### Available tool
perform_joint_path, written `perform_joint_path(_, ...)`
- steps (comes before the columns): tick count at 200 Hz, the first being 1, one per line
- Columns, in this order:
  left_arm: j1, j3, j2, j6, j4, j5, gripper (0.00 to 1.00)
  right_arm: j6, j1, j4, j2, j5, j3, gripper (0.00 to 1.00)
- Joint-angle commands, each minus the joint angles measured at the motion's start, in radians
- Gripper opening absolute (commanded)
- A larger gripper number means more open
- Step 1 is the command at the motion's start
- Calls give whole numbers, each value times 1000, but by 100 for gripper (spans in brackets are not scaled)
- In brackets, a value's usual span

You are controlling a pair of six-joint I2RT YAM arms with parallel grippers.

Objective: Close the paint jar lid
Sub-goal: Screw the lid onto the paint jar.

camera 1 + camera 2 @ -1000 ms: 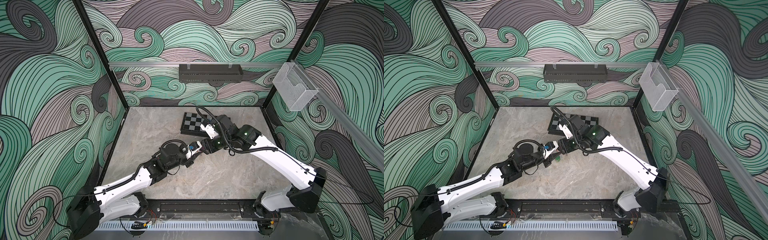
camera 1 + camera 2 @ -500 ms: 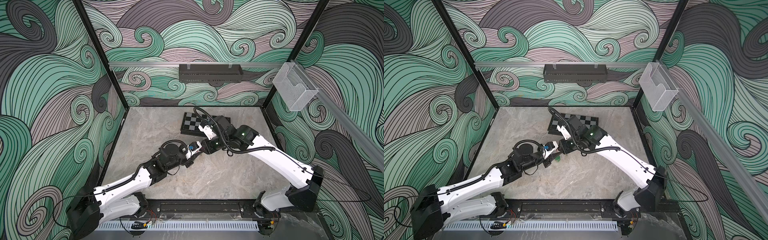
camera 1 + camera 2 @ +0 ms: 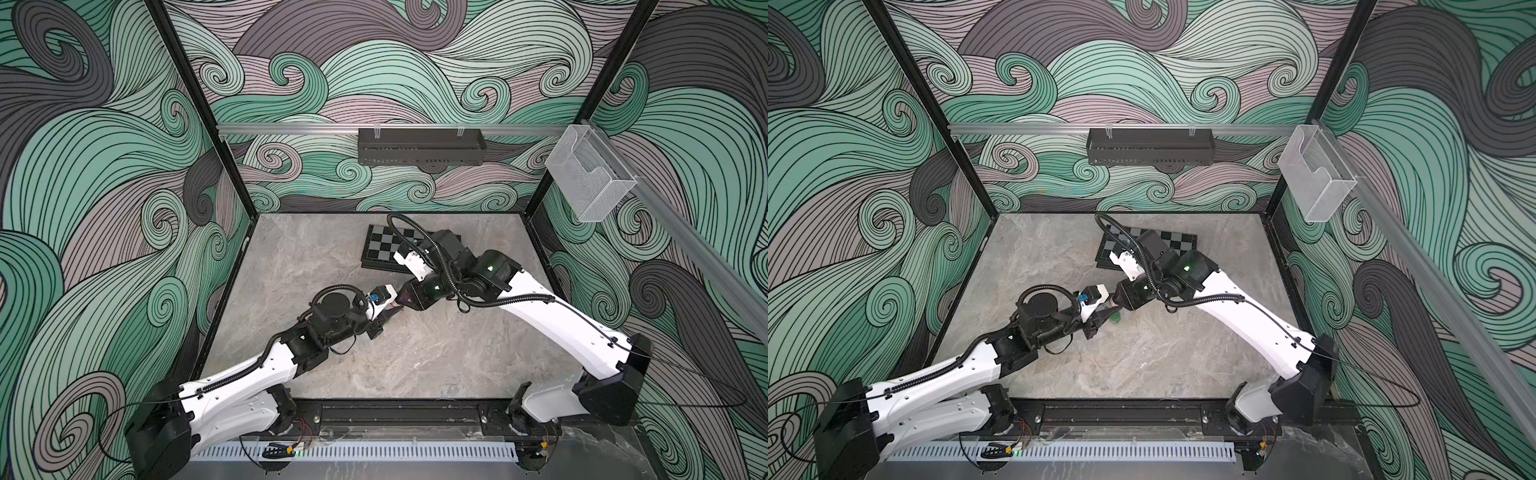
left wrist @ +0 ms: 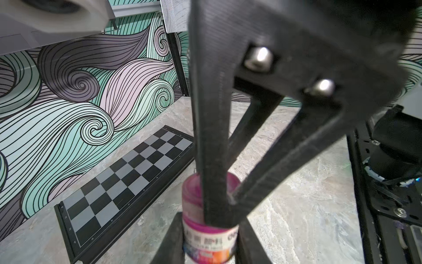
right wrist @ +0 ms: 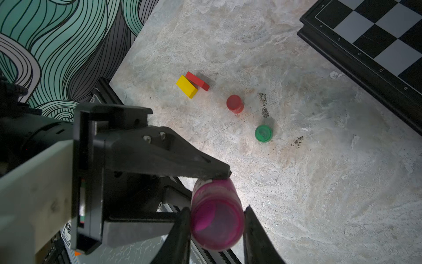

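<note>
Jaws of the right gripper (image 5: 217,210) had just closed on the pink lid (image 5: 217,226) while the left gripper (image 4: 209,228) stayed clamped on the paint jar (image 4: 205,242) at mid-counter (image 5: 319,182), likely readying the twist.

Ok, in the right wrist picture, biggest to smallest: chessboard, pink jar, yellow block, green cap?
Biggest: chessboard, though cut off.
Then pink jar, enlarged by being nearest the camera.
Last: yellow block and green cap, nearly alike; block slightly bigger.
</note>
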Motion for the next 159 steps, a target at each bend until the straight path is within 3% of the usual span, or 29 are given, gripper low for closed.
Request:
perform_joint_path(1, -6, 10, -21, -34, 70, 99, 3, -88, 0, 36, -10, -68, -9, 21)
perform_joint_path(159, -5, 14, -17, -82, 89, 231, 2, -404, 0, 76, -83, -276, -101, 18)
